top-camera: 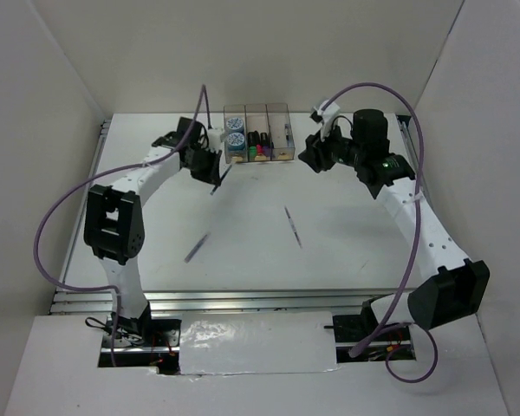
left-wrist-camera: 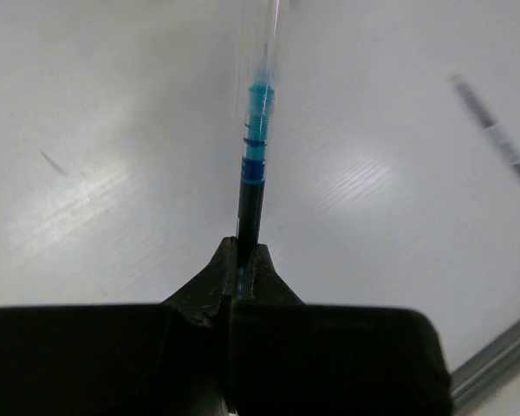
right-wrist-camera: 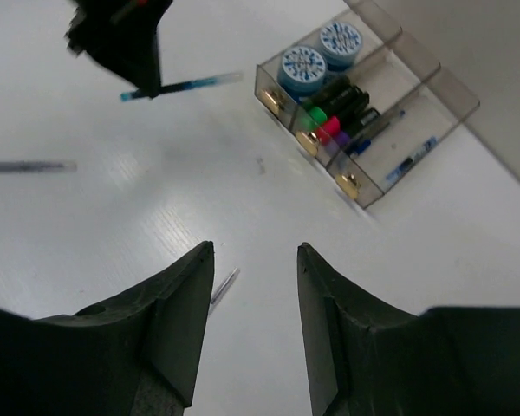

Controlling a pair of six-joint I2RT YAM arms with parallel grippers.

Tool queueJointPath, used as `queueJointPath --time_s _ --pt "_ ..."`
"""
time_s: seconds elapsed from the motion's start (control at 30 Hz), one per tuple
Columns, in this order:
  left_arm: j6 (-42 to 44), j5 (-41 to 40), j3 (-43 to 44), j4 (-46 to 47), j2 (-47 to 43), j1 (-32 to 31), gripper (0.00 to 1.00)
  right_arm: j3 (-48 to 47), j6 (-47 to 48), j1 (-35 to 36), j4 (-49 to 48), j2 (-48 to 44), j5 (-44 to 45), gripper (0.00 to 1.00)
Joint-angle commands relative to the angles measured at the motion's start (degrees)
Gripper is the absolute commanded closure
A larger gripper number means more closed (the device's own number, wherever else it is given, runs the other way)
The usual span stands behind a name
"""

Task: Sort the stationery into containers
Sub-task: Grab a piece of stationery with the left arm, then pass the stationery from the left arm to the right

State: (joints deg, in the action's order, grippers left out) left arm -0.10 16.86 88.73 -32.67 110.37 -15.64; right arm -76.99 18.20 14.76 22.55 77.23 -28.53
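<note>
blue pen (left-wrist-camera: 255,165) near containers (top-camera: 280,111), front-left corner

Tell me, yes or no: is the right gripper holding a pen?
No, the right gripper has its jaws apart with nothing clamped between them.

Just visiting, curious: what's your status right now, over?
Left end effector shut on a pen. Right end effector open, empty. Two loose pens on table. Nothing blocks the boxes.
</note>
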Motion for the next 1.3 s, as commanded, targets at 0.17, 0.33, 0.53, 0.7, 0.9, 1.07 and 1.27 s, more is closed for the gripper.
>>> queueJointPath --time_s 0.17,0.33,0.53,0.7,0.9,1.07,1.27 --pt "9.3 34.7 5.1 -17.3 -8.7 -0.8 1.00 -2.5 29.7 7.3 10.1 -8.0 -9.3 0.46" --pt "9.9 34.9 -6.8 -17.4 -18.3 -4.4 1.00 0.6 40.0 13.3 19.0 -13.5 -9.8 0.48" --pt "9.9 33.1 -10.5 -20.2 -24.4 -8.5 1.00 9.2 46.0 23.0 20.7 -19.1 -4.7 0.52" --pt "11.0 32.8 -13.7 -23.1 -26.3 -12.7 1.00 15.3 43.9 32.5 18.4 -19.1 3.1 0.52" --pt "12.4 35.6 -18.1 -26.0 -25.7 -13.4 1.00 18.2 42.9 37.9 13.7 -18.9 7.5 0.49" --pt "13.4 36.5 -17.7 -27.1 -25.3 -13.8 1.00 18.9 43.4 39.5 13.6 -17.4 9.5 0.47" --pt "13.6 37.7 -17.1 -28.0 -23.9 -13.9 1.00 20.1 44.4 41.8 12.4 -16.6 10.1 0.47"
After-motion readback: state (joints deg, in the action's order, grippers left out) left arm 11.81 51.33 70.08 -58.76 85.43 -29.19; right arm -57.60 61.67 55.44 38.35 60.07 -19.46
